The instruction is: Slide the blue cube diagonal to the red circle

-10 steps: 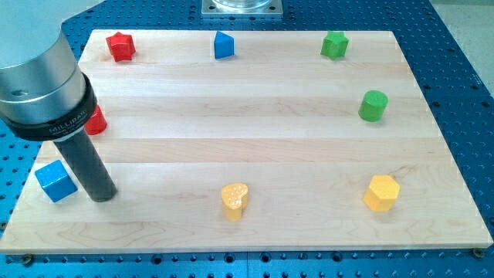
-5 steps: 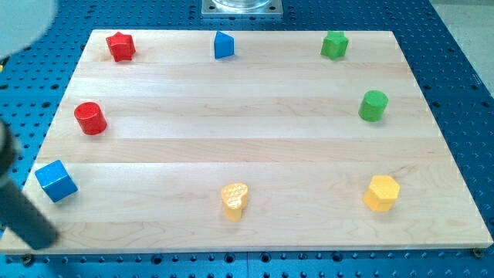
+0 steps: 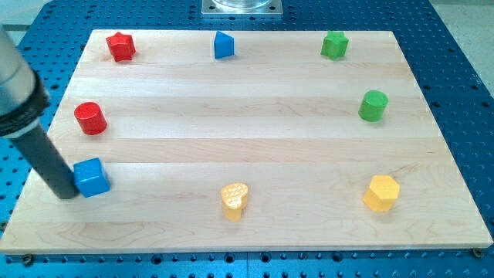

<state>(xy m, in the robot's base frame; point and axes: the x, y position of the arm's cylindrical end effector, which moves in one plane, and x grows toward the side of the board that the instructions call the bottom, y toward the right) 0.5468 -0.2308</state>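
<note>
The blue cube (image 3: 92, 177) sits near the board's lower left, below and just right of the red circle (image 3: 90, 118), a short red cylinder near the left edge. My tip (image 3: 66, 191) rests on the board against the cube's left side. The dark rod rises from it up and to the view's left, to the grey arm body at the left edge.
A red star (image 3: 120, 46), a blue triangular block (image 3: 223, 45) and a green star (image 3: 334, 45) line the top edge. A green cylinder (image 3: 373, 105) stands at the right. A yellow heart (image 3: 235, 199) and a yellow hexagon (image 3: 380, 192) lie near the bottom. The wooden board (image 3: 255, 139) rests on a blue perforated table.
My tip swung from the cube's right side, round below it, to its left side. The blue cube has slid to the right, to below the red circle.
</note>
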